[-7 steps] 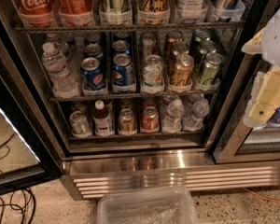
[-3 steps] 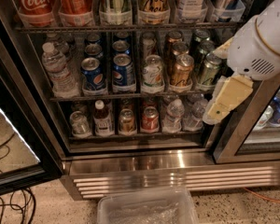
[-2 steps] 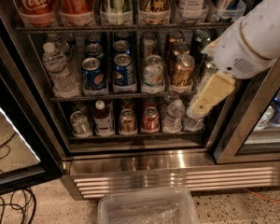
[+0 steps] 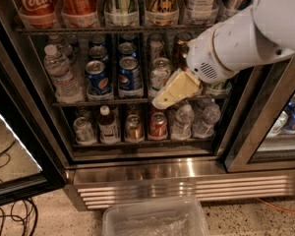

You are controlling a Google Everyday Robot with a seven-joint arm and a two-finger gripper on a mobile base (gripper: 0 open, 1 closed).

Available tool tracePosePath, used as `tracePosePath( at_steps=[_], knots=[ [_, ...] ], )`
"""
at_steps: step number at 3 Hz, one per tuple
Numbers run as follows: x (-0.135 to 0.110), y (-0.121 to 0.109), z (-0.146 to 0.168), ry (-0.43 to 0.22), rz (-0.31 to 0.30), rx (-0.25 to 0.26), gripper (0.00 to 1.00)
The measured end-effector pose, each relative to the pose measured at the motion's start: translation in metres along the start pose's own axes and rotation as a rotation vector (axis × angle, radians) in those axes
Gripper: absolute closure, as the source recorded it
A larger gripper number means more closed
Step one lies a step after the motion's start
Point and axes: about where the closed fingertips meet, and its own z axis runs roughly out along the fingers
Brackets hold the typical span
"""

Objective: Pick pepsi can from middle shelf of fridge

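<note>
The fridge stands open, with a steel slatted base. Two blue pepsi cans stand side by side at the front left of the middle shelf, with more blue cans behind them. My gripper, cream-coloured on a white arm, hangs in front of the right half of that shelf. It is to the right of the pepsi cans, over a silver can, and covers the cans behind it. It holds nothing that I can see.
A water bottle stands left of the pepsi cans. The glass door hangs open at left, and the right door frame is close to my arm. A clear plastic bin and cables lie on the floor.
My arm has swung in from the right edge, leftward and across the front of the middle shelf. The gripper now covers the shelf's right cans. The cans have not moved.
</note>
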Motion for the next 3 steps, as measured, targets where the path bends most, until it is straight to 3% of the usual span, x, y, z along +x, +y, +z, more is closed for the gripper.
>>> tracePosePath(
  at_steps=[1,2,3],
  knots=[
    [-0.029,-0.010,0.018,-0.097,0.013,0.005,0.00],
    [-0.029,-0.010,0.018,-0.097,0.013,0.005,0.00],
    [-0.037,-0.003,0.037,-0.125,0.048,0.026,0.00]
  ],
)
